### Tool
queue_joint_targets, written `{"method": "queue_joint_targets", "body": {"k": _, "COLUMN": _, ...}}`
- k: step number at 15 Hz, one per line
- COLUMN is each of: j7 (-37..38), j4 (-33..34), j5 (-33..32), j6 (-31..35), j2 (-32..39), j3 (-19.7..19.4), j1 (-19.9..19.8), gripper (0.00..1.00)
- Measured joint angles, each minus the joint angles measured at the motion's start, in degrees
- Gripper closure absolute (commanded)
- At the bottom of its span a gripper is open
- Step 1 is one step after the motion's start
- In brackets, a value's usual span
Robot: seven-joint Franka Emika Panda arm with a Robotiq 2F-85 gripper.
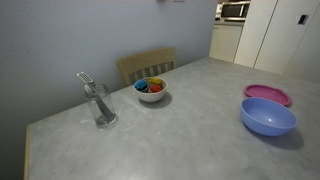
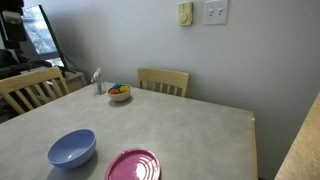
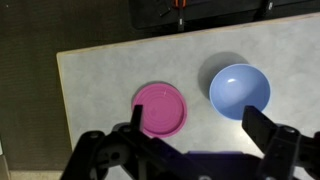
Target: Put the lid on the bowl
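The magenta-pink lid [image 3: 160,108] lies flat on the grey table, next to the periwinkle-blue bowl [image 3: 240,90], which stands upright and empty. Both also show in both exterior views: the lid [image 1: 266,94] [image 2: 133,165] and the bowl [image 1: 268,117] [image 2: 72,149]. They sit close together but apart. My gripper [image 3: 197,132] shows in the wrist view and at the left edge of the second exterior view. It hangs high above the table, over the gap between lid and bowl, with its fingers wide open and empty.
A small white bowl with colourful contents [image 1: 151,91] [image 2: 119,94] and a clear glass with a utensil [image 1: 100,103] [image 2: 98,82] stand at the table's far side. Wooden chairs [image 2: 163,80] [image 2: 30,90] stand around the table. The table edge [image 3: 66,100] runs left of the lid.
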Motion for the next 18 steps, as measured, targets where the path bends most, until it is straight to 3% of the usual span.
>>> {"method": "queue_joint_targets", "body": {"k": 7, "j7": 0.4, "j4": -0.1, "j5": 0.2, "j6": 2.8, "j2": 3.4, "j3": -0.6, "j1": 0.0, "gripper": 0.0}}
{"method": "queue_joint_targets", "body": {"k": 18, "j7": 4.2, "j4": 1.4, "j5": 0.4, "j6": 9.4, "j2": 18.2, "j3": -1.7, "j1": 0.0, "gripper": 0.0}}
